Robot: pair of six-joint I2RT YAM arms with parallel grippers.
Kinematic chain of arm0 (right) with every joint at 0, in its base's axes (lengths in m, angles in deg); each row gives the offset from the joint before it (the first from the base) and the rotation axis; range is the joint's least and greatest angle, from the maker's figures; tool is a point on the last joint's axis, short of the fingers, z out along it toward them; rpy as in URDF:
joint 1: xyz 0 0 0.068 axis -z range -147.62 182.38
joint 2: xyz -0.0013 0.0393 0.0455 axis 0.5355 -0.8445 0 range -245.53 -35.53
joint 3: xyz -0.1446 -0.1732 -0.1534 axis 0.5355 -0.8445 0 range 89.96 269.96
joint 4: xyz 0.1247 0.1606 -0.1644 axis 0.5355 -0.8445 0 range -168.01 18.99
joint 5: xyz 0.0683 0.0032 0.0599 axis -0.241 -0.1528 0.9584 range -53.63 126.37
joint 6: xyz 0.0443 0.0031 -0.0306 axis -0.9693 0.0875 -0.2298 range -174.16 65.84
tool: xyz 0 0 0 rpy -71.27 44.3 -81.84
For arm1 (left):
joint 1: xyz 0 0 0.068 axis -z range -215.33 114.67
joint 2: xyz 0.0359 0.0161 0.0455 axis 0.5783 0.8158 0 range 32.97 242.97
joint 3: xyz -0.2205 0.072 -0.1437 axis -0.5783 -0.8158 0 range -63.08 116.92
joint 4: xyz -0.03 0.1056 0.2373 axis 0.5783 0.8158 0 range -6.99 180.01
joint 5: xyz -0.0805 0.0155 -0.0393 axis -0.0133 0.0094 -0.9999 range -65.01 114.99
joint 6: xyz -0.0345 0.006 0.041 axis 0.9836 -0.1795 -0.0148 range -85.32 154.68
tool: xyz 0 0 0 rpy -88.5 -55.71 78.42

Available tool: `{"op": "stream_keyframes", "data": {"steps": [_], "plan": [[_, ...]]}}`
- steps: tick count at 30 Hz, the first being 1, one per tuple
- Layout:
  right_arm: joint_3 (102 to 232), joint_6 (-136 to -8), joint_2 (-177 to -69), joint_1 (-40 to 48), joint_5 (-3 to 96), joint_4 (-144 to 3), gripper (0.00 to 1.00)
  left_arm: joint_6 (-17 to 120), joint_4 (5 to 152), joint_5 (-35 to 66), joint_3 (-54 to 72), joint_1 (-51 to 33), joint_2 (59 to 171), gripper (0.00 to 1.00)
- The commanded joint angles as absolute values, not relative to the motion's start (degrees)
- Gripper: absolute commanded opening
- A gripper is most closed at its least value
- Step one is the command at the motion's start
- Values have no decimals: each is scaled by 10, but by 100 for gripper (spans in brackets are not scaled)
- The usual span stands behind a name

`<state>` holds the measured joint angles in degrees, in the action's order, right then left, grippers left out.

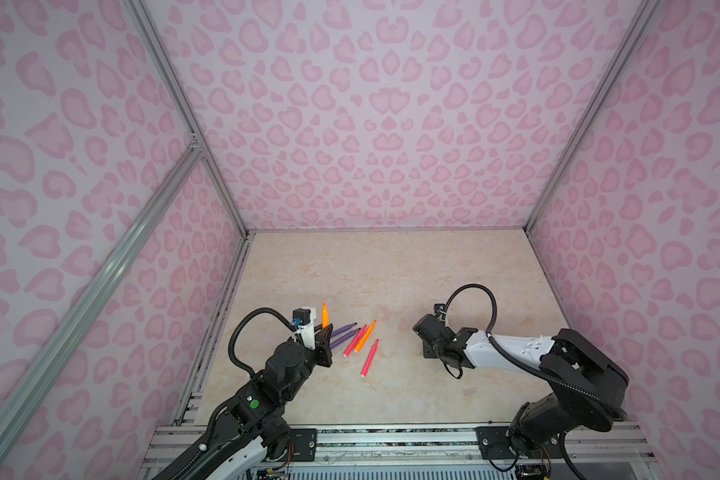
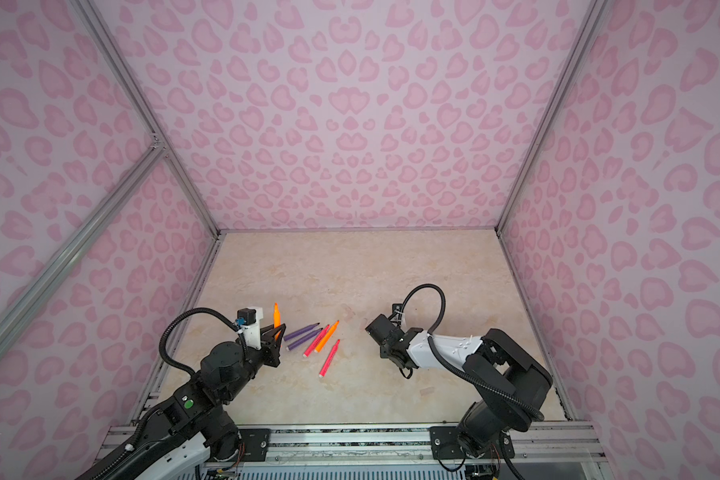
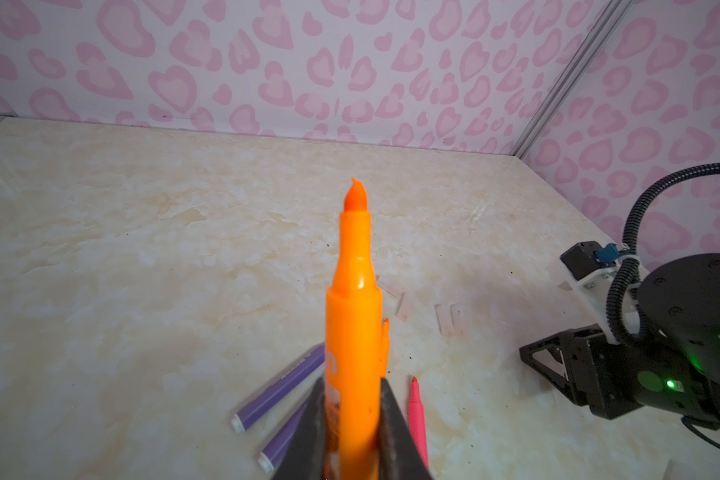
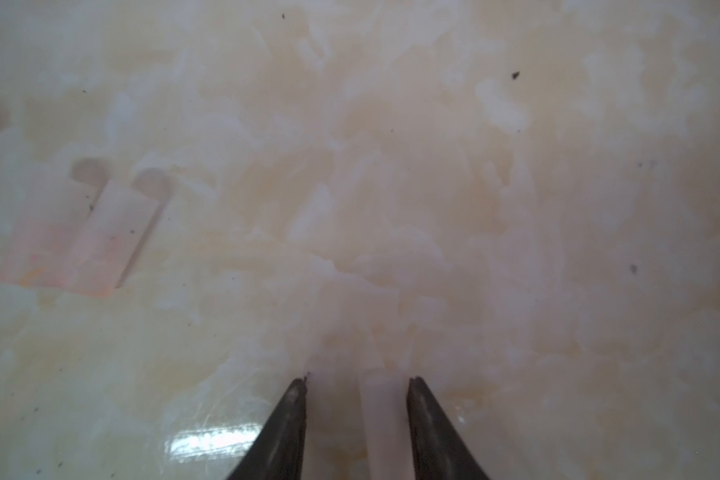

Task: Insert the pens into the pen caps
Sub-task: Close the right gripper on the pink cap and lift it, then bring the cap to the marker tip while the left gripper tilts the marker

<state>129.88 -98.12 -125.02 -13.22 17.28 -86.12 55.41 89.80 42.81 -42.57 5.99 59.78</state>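
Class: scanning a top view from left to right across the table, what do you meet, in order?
held orange pen → purple pens → lone pink pen → right gripper

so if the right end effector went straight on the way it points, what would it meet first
Probably the clear pen cap lying between the open jaws of the right end effector, then the beige table beneath. The wrist view is blurry, so how close the tips are is unclear.
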Motion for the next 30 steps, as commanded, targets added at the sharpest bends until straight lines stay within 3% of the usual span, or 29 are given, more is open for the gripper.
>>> {"op": "stream_keyframes", "data": {"steps": [1, 17, 25, 30], "plan": [[1291, -981, -1258, -130, 173, -888, 37, 551, 885, 428, -417, 60, 598, 3], [1268, -998, -1218, -130, 172, -883, 15, 553, 884, 401, -417, 59, 593, 3], [1263, -1015, -1126, -129, 167, -875, 11, 563, 811, 242, -439, 60, 600, 3], [1254, -1026, -1028, -136, 177, -841, 8, 578, 822, 230, -405, 59, 643, 3]]}}
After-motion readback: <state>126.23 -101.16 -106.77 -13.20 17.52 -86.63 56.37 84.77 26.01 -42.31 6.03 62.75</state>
